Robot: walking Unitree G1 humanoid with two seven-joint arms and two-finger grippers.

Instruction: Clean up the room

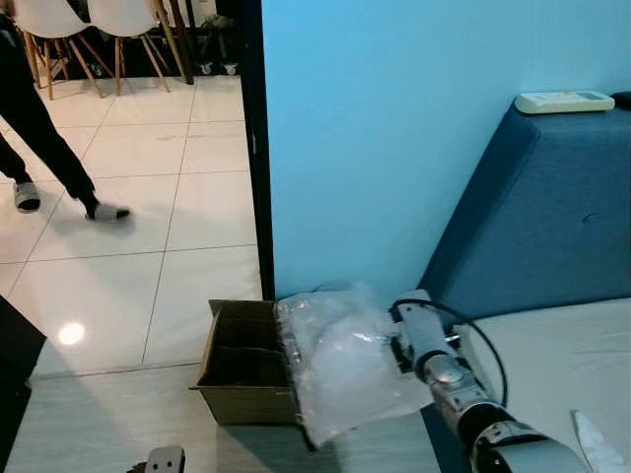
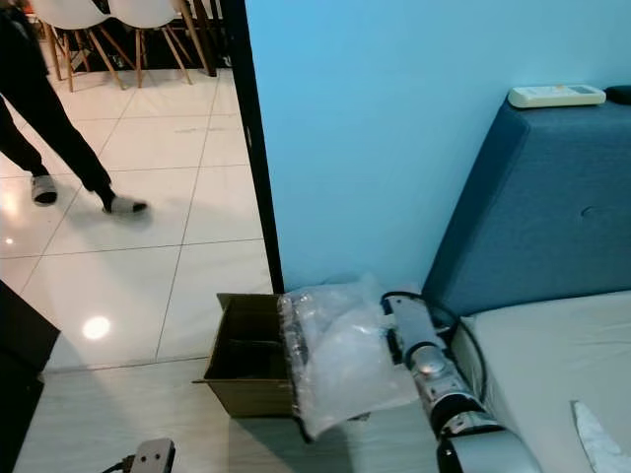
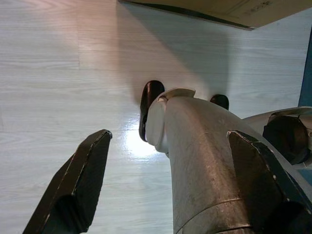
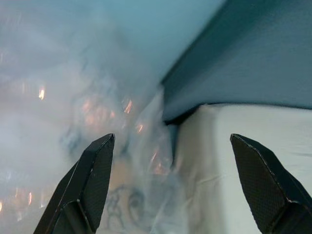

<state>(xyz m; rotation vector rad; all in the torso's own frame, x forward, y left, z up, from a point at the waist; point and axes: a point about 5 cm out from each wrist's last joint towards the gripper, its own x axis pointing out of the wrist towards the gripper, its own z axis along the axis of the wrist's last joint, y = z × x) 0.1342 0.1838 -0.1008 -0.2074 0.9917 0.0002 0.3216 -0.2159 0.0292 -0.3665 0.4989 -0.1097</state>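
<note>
A crumpled clear plastic bag (image 1: 340, 360) drapes over the right edge of an open brown cardboard box (image 1: 242, 365) that stands on the floor against the blue wall. My right arm reaches from the bed side toward the bag, its fingers visible at the edge of the plastic in the eye views. In the right wrist view my right gripper (image 4: 171, 139) is open, fingers spread wide, with the plastic (image 4: 87, 112) just ahead of the tips. My left gripper (image 3: 170, 135) hangs open above the pale floor, beside my own leg.
A white mattress (image 1: 562, 365) and blue headboard (image 1: 552, 207) stand at right, with a white remote (image 1: 564, 101) on top. A person (image 1: 39, 128) walks on the tiled floor beyond the doorway, near chairs (image 1: 89, 30). A dark object (image 1: 15, 355) sits at far left.
</note>
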